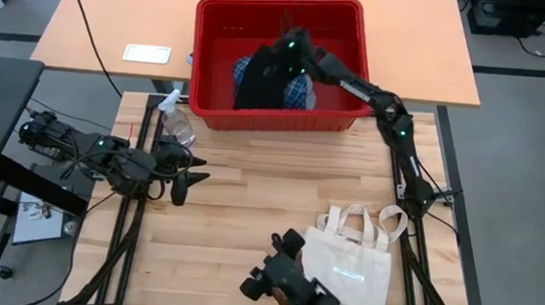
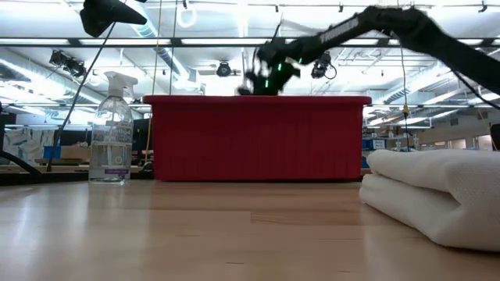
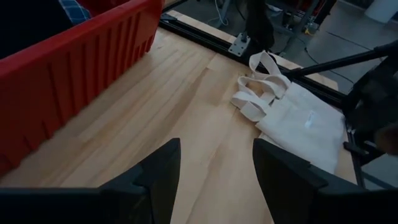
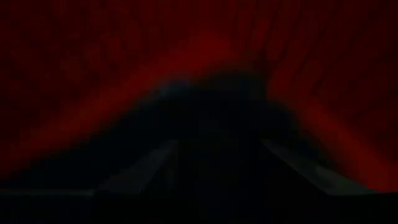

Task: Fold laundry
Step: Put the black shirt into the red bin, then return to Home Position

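A red bin point(image 1: 275, 120) stands at the table's far edge. Inside it a black garment point(image 1: 259, 81) lies heaped beside a blue-and-white plaid one point(image 1: 303, 93). A bit of grey cloth shows at the heap's right end. My right arm reaches from the right into the bin. My right gripper point(image 1: 281, 50) is over the black garment; in its wrist view it point(image 4: 221, 163) is open, with the dark mound of cloth point(image 4: 217, 106) rising between its fingers. My left gripper point(image 1: 190, 179) hovers open above bare wood at the table's left, pointing right. My right gripper comes down slanting from the right at the top of the black garment's heap point(image 4: 217, 124), one finger on each side of it. I cannot tell whether the fingers touch the cloth. The garment rests in the bin.
A cream tote bag point(image 1: 351, 271) lies flat at the near right, its loop handles toward the far side. A clear spray bottle point(image 1: 178, 121) stands by the bin's left corner. A dark object reaches in over the near edge. Bare wood spans the table's middle.
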`<state>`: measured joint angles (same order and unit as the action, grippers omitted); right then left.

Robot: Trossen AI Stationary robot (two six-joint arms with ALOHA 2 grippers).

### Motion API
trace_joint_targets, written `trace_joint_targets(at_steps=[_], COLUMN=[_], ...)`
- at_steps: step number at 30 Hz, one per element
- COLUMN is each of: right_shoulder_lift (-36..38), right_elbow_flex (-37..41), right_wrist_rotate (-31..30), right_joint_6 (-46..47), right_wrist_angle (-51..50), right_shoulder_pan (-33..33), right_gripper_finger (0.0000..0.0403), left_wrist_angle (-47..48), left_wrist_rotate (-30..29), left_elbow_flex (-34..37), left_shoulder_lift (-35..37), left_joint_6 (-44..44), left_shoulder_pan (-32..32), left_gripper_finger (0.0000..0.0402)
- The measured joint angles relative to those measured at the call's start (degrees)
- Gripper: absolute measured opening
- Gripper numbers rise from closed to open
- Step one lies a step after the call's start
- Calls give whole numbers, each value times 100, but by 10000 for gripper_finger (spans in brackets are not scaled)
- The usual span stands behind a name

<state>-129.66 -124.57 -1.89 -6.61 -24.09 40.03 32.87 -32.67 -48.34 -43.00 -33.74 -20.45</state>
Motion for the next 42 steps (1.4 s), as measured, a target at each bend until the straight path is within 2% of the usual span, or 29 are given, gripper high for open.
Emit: trace_joint_targets(at_steps=[5,11,15,19,25,28,30,36,42], right_shoulder_lift=[-482,-239,342,1046,1990,2427,2709,3522,4080], right_elbow_flex=[-26,9,15,-7,1,0,0,-7,-2], right_wrist_rotate=[-177,-539,-959,-1010,-14,521,586,74,-489], right_joint_6=[172,-6,-329,-208,1132,1311,1313,1194,1138], right_wrist_angle=[-1124,-1295,-815,-689,-972,-1033,-1146,-1942,-3054], right_shoulder_pan=[8,0,24,35,-40,-20,-31,-140,-492], right_gripper_finger=[228,228,228,228,229,229,229,228,228], left_wrist_angle=[-3,-1,1,1,36,183,647,1777,1973], left_wrist_rotate=[0,-2,-3,-53,-216,-329,-582,-1290,-1604], left_elbow_flex=[1,0,1,1,-50,-383,-742,-1531,-1301], left_shoulder_lift=[0,0,0,2,19,73,154,479,1129], left_joint_6=[-15,34,233,334,437,452,526,1110,1533], left_shoulder_pan=[0,0,0,0,4,3,0,2,4], left_gripper_finger=[205,205,205,205,205,205,201,180,161])
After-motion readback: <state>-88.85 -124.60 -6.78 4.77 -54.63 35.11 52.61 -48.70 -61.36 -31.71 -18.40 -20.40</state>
